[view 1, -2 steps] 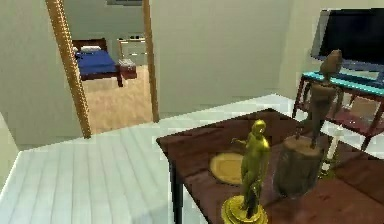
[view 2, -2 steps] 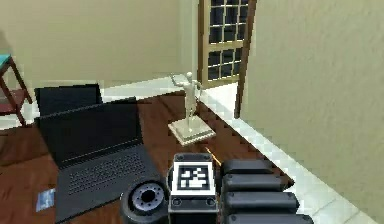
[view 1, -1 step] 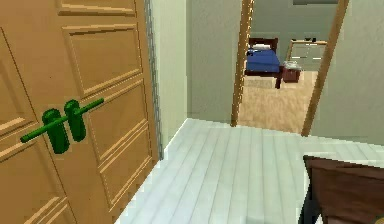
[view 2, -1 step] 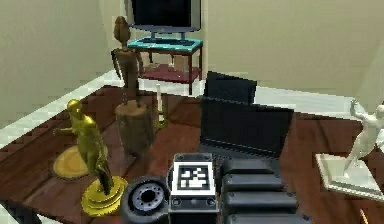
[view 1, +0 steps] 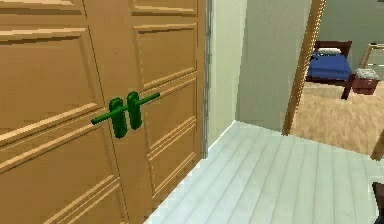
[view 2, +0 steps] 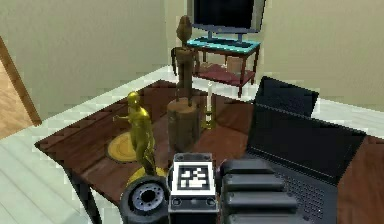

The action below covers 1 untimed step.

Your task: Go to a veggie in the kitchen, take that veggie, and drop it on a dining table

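Veggie: I cannot tell where it is from these frames.

In the forward view, wooden double doors [view 1: 70,110] take up the left half, with a pair of green handles [view 1: 125,113] at their meeting edge. Right of them comes a pale wall, with pale plank floor [view 1: 270,180] below. At the upper right a doorway gives onto a room with a light wood floor, where I see a bed with blue bedding [view 1: 328,66] and a small reddish stand [view 1: 365,84] just beside it.

In the arm side view, a dark wooden table [view 2: 75,150] runs from the left to the lower right. On it, left of centre, stands a gold statue [view 2: 137,125]. Just right of that is a taller wooden figure [view 2: 183,85] on a round base. At the top, beyond the table, a television [view 2: 228,14] sits on a teal-topped stand [view 2: 225,60]. A black laptop [view 2: 300,145] lies on the table at the right.

Along the bottom edge I see the gripper [view 2: 147,198] as a dark round body, with a marked white square beside it and then the arm [view 2: 255,195]. I cannot make out its far end, so I cannot tell how the jaws stand or whether it holds anything.
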Tool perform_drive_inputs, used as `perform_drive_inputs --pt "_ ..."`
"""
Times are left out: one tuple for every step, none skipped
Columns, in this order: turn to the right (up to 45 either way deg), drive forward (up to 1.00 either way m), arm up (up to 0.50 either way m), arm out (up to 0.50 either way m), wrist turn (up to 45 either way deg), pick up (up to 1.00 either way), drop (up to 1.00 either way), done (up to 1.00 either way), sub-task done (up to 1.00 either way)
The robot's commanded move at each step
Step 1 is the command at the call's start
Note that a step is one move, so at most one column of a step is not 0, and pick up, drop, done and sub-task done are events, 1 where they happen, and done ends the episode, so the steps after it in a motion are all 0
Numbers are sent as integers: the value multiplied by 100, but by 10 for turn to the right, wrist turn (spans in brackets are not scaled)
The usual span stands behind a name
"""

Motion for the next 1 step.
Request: perform_drive_inputs --pt "0 0 0 42 0 0 0 0 0"
